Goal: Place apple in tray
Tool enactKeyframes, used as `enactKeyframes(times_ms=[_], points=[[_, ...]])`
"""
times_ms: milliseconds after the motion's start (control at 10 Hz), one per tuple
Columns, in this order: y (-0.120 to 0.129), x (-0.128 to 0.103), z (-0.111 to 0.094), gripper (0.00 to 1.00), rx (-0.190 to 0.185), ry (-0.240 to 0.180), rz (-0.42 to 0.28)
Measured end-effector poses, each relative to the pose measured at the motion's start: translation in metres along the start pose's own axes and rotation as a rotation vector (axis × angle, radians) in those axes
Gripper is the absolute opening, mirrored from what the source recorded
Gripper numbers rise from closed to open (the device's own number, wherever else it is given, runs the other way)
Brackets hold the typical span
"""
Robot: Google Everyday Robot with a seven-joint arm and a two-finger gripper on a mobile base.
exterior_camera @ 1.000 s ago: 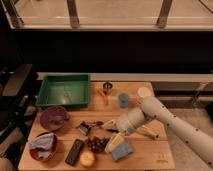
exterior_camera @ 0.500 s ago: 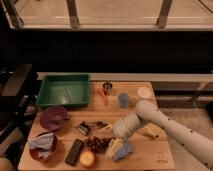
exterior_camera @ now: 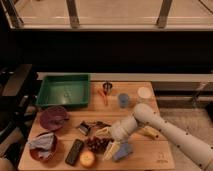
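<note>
Your gripper [exterior_camera: 106, 140] is hovering near the apple [exterior_camera: 87, 158] on the worktop [exterior_camera: 147, 159] — open or closed, I cannot tell — tray [exterior_camera: 65, 91] sitting well apart.

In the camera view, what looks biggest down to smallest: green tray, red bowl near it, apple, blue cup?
1. tray
2. red bowl
3. apple
4. blue cup
The gripper is beside the grapes.

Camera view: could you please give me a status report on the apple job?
Gripper low over table middle. Small round yellow-orange apple at table's front edge, untouched, outside large green plastic tray. Dark grape cluster between gripper and apple.
</note>
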State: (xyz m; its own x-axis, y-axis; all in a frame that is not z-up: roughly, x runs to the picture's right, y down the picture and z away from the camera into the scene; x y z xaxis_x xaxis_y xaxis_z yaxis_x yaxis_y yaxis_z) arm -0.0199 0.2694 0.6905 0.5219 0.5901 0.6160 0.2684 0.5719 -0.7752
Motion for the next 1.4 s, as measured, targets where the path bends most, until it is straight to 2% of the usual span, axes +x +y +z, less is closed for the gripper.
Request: enactKeyframes(times_ms=[100, 300, 600, 800, 1000, 1400], points=[[-0.003, -0.006, 0.002, 0.80, -0.002, -0.014, -0.015], [-0.014, -0.022, 0.015, 0.80, -0.050, -0.051, -0.030], [-0.013, -0.022, 0.015, 0.80, -0.055, -0.051, -0.028], [-0.012, -0.021, 0.016, 0.80, -0.058, -0.036, -0.034], [-0.007, -0.023, 0.032, 0.80, -0.078, -0.009, -0.069], [0.014, -0.017, 0.044, 0.80, -0.118, 0.013, -0.106]])
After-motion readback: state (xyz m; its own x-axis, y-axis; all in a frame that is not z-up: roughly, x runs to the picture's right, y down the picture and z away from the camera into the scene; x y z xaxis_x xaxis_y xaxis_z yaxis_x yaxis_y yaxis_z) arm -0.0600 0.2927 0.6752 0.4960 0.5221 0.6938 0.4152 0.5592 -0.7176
